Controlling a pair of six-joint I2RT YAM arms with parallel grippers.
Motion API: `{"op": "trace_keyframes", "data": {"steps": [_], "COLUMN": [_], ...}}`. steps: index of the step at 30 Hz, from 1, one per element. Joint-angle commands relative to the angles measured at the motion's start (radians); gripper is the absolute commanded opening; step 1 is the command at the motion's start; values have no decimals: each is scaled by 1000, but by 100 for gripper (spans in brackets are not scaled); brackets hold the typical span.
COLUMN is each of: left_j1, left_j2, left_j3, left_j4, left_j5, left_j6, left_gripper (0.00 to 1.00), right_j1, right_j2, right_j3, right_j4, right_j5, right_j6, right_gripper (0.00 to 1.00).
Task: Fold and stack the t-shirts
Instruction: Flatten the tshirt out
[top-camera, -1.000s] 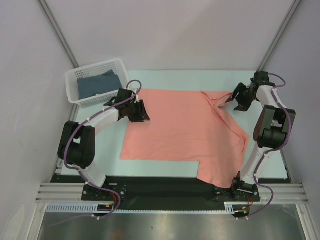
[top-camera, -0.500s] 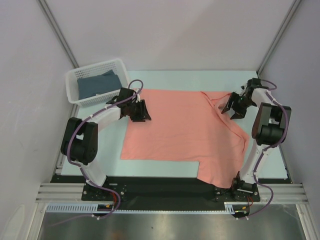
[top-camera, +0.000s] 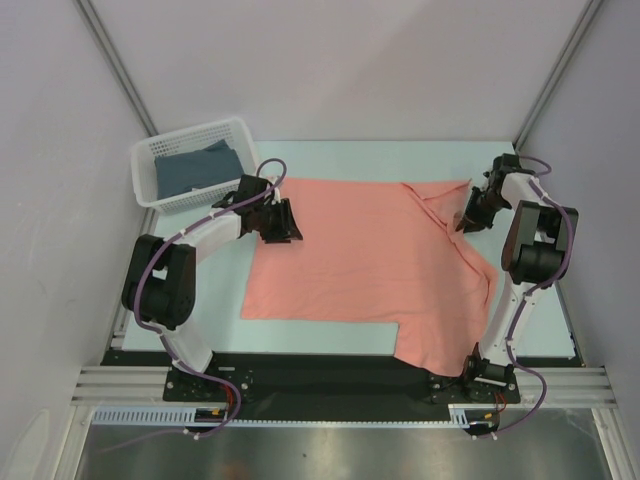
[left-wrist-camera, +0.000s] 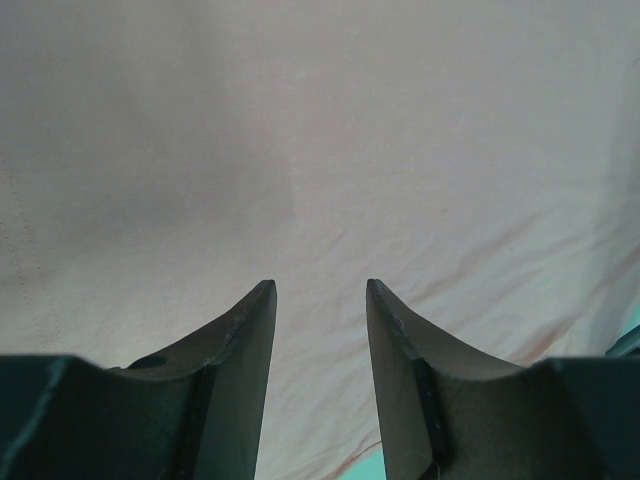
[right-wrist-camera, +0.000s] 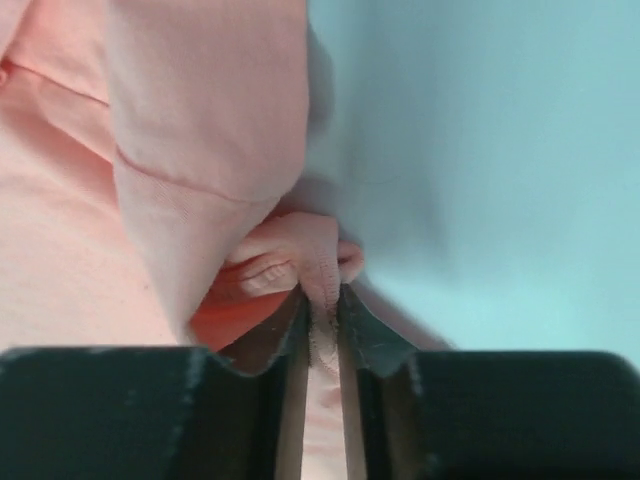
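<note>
The table (top-camera: 350, 160) carries one salmon t-shirt (top-camera: 360, 260), spread mostly flat across its centre, with the right side rumpled and a near-right portion draped over the front edge. A white basket (top-camera: 190, 133) stands at the far-left corner and holds a folded blue-grey garment (top-camera: 195, 168). The left gripper (top-camera: 283, 225) sits at the shirt's far-left edge; its wrist view shows the fingers spread, with cloth beneath them and nothing between. The right gripper (top-camera: 470, 215) is pressed together on a small bunched fold (right-wrist-camera: 300, 260) of shirt edge at the far right. Risk: the pinch holds little material near the fingertips, so a fast pull may strip it free. With only one side gripped, dragging may skew the shirt or slide more cloth off the front edge.
</note>
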Motion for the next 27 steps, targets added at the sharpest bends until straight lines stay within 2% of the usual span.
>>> {"op": "trace_keyframes", "data": {"steps": [1,4,5,8,15,18,19,22,25,27], "left_j1": [-3,-3,-3,-3,-2,-2,-2,-2,-6,-8], "left_j2": [-10,-9,-6,7,34,21,13,-60,-160,-217], "left_j3": [25,22,21,25,32,31,30,18,-44,-99], "left_j4": [22,28,30,34,33,15,-16,-88,-180,-260], "left_j5": [7,1,-3,-11,-55,-83,-100,-193,-308,-344], "left_j6": [-5,-8,-8,-11,-19,-8,-7,-19,-62,-100], "left_gripper": [47,47,47,47,47,46,46,47,46,46], "right_j1": [6,1,-2,-16,-17,-14,-14,-14,-17,-17], "right_j2": [-33,-50,-52,-61,25,73,102,123,120,85], "right_j3": [34,58,69,86,161,231,259,352,445,456], "right_j4": [-13,-39,-51,-54,30,29,12,-45,-174,-287], "right_j5": [101,217,308,419,519,489,498,515,594,663], "right_j6": [22,45,62,102,153,154,157,143,168,232], "right_gripper": [19,0,0,0,16,37,52,75,87,88]}}
